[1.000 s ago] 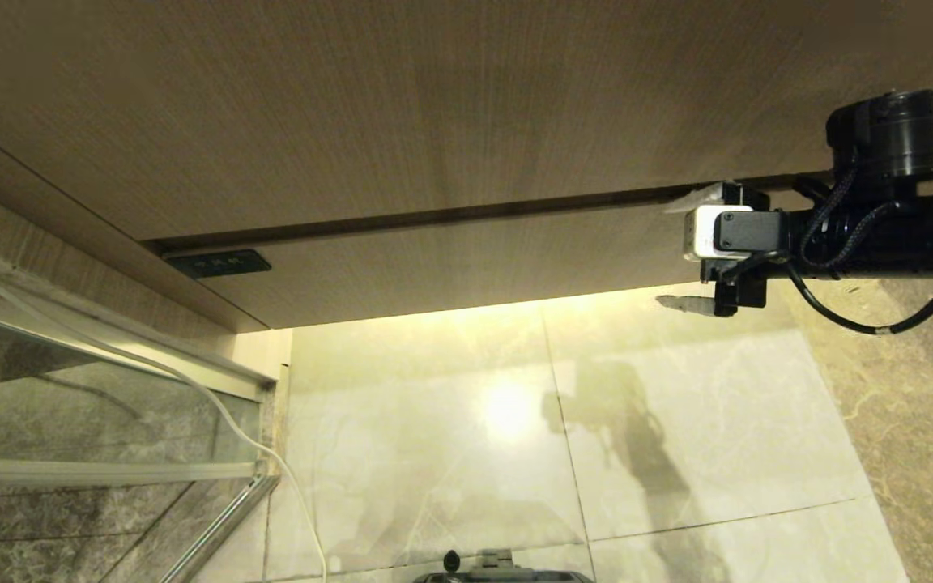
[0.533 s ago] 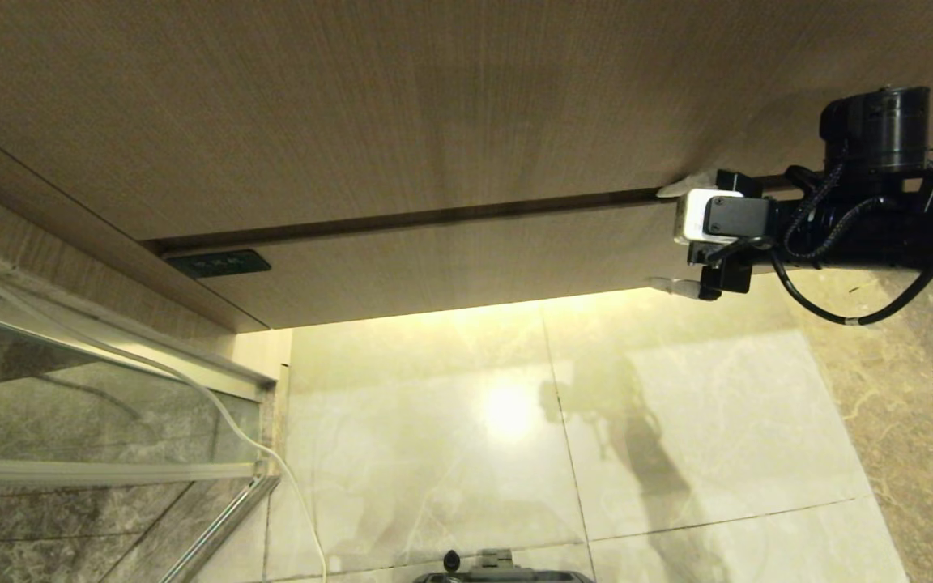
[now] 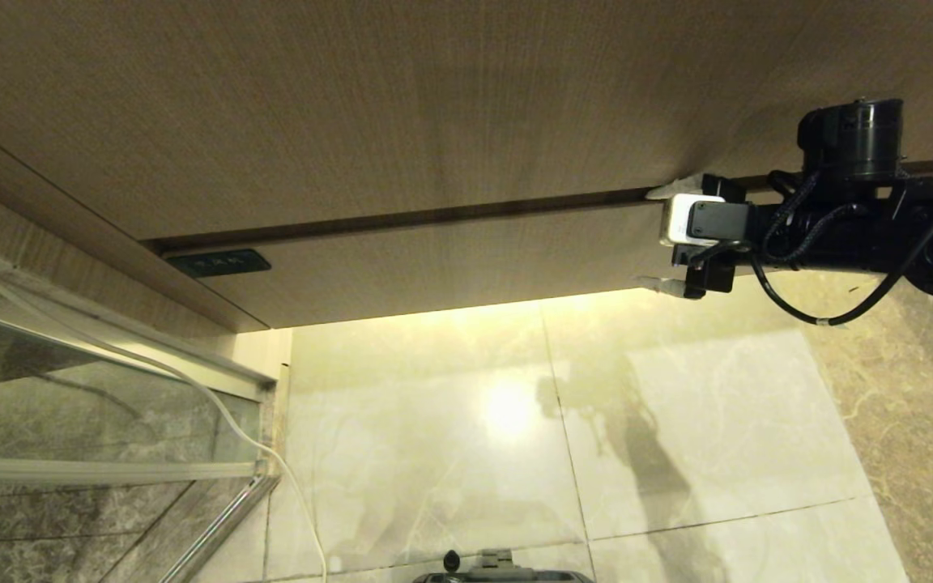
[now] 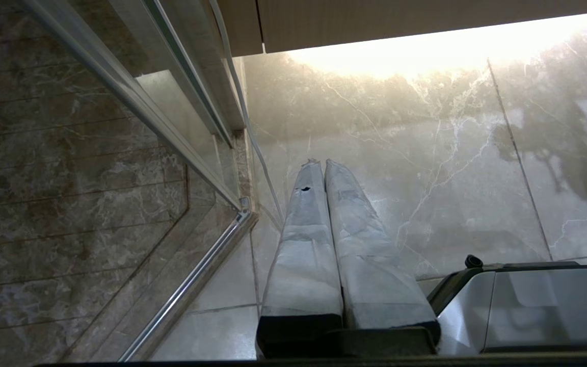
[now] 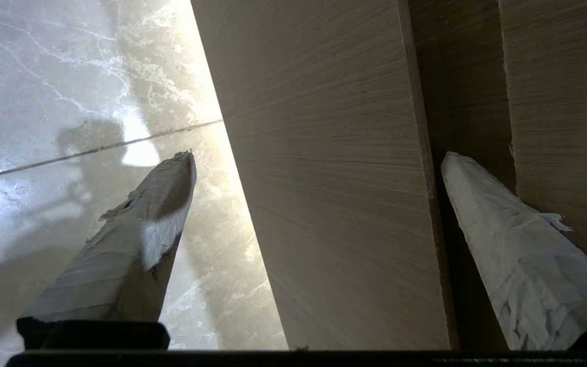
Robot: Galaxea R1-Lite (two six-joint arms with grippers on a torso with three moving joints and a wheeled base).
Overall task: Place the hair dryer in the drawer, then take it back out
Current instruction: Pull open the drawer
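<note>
one drawer (image 3: 450, 263) shows in the head view, shut, its flat wood-grain front flush under one taller plain wood-grain panel (image 3: 402, 105), with a dark seam between the two and one small dark label (image 3: 218, 262) at the drawer's left corner. the hair dryer is in none of the three views, so where it lies cannot be told. one arm is at work: the right gripper (image 3: 661, 239) reaches in from the right at the drawer's right end, its two tape-wrapped fingers (image 3: 665, 193) spread wide and empty. one finger lies at the seam above the drawer front and the other at its lower edge, so the front sits between them. the right wrist view shows the same straddle: one finger (image 5: 507, 244) in the dark gap beside the drawer front (image 5: 334, 178), the second finger over the pale floor (image 5: 44, 76). the left gripper (image 4: 320, 165) hangs low over the floor, its two wrapped fingers pressed together with nothing between them, near one white cable (image 4: 252, 142) that runs down beside one glass shower door (image 3: 70, 380). the marble floor tiles are glossy, with one bright light reflection under the cabinet edge and the shadow of the arm across them.
</note>
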